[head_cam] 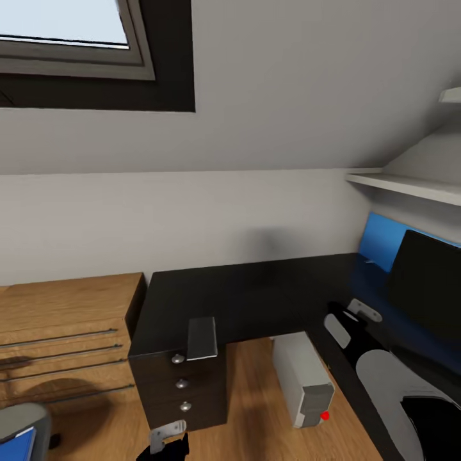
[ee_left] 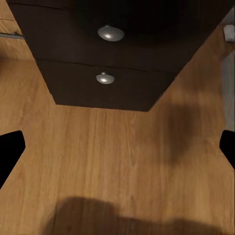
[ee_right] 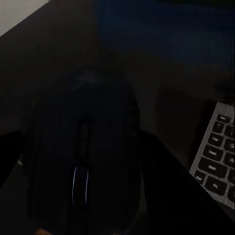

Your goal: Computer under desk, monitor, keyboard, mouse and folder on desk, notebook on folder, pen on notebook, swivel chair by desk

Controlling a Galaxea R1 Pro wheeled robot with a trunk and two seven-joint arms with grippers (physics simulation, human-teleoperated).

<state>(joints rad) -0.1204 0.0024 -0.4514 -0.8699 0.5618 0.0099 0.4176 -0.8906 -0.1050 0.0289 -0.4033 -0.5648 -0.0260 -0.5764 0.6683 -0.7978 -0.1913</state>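
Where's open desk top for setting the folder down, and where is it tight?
The desk's corner stretch along the wall is bare, bordered by the notebook at its left front edge and the monitor on the right wing. It is tight on that wing, where the mouse is close beside the keyboard.

Left hand (ee_left: pixel 117 152) hangs low, fingers spread wide; right hand (ee_right: pixel 85 161) points downward.

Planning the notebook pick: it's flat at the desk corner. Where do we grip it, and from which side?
Grip the notebook by its near short edge, which seems to poke slightly past the desk front above the drawer unit. It lies flat and thin, so come in level from the front, one finger above and one below. The open left gripper is on that side.
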